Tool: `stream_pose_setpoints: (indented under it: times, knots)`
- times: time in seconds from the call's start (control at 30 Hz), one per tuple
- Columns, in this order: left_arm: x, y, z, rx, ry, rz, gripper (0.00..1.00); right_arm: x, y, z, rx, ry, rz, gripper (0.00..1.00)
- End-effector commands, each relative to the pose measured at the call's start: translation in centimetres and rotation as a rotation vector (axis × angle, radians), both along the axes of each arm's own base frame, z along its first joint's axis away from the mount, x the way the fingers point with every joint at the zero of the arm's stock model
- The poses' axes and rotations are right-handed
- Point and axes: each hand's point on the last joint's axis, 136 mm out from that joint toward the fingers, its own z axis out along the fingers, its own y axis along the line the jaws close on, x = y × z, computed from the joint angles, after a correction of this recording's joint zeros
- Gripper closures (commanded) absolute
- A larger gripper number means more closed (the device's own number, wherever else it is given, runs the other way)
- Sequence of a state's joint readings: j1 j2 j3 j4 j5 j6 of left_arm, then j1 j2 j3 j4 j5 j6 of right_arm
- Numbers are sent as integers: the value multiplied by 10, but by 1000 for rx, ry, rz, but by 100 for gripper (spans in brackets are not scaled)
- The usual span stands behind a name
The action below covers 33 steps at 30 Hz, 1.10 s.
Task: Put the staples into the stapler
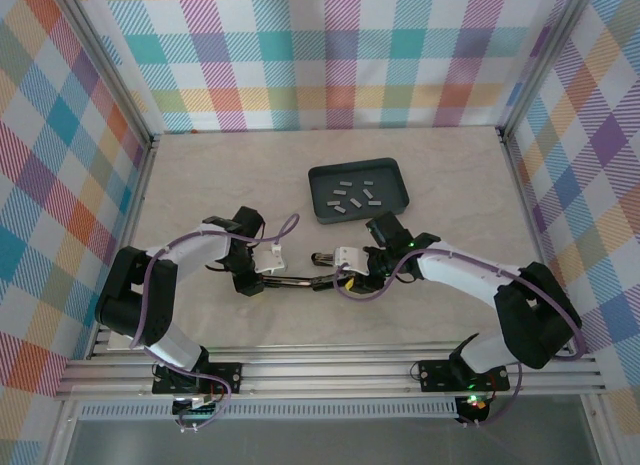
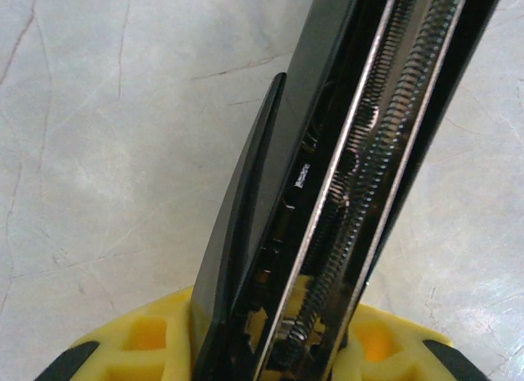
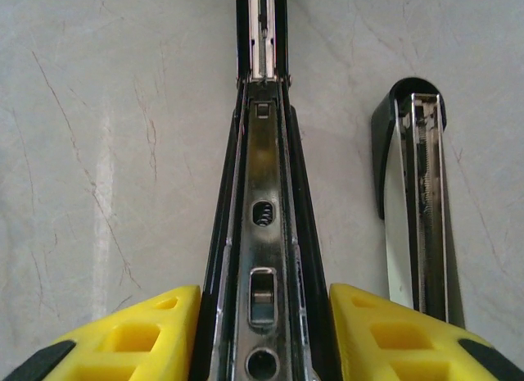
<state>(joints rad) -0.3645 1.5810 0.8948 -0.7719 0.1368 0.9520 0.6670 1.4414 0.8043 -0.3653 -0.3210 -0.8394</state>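
Near edge of the surface [image 1: 200, 175], middle: the left pincer [image 1: 262, 277] and right pincer [image 1: 340, 275] face each other, with the stapler [image 1: 298, 281] lying opened out between them, low over the surface. Left wrist view: the left pincer [image 2: 274, 332] is closed narrowly on one arm of the stapler [image 2: 368, 151]; yellow fingers [image 2: 139, 340] press on both sides, and a coiled spring [image 2: 385, 135] runs along the open metal channel. Right wrist view: the right pincer [image 3: 264, 315] is clamped part-way closed on another arm of the stapler [image 3: 264, 192], its yellow fingers [image 3: 155, 332] touching the black sides, with the bare metal inner face turned to the camera. A separate open arm [image 3: 417, 201], with a spring in its channel, lies just beside the held one. Farther back, toward the middle of the surface, a dark tray [image 1: 318, 200] holds the staples [image 1: 355, 195], several small grey strips scattered loose, well apart from the stapler.
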Motion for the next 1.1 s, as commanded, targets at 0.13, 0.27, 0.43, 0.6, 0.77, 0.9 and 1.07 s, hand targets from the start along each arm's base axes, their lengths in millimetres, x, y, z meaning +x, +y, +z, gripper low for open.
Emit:
stream_pose_setpoints:
  times: [0.13, 0.27, 0.43, 0.6, 0.77, 0.9, 1.07]
  knots:
    - [13, 14, 6, 71, -60, 44, 87, -28, -58, -52, -313, 103, -36, 97]
    - [14, 12, 7, 69, -61, 40, 86, -29, -56, -56, -307, 125, -36, 96]
    - [14, 11, 10, 65, -74, 38, 86, -30, -60, -63, -338, 132, -33, 94]
    - [15, 6, 17, 42, -85, 32, 86, -31, -61, -67, -347, 145, -29, 92]
    - [16, 0, 22, 13, -105, 18, 86, -33, -59, -69, -341, 158, -24, 87]
    - [13, 3, 14, 46, -80, -1, 86, -34, -57, -68, -334, 164, -23, 82]
    - [12, -2, 12, 42, -67, -14, 86, -36, -58, -71, -341, 173, -20, 82]
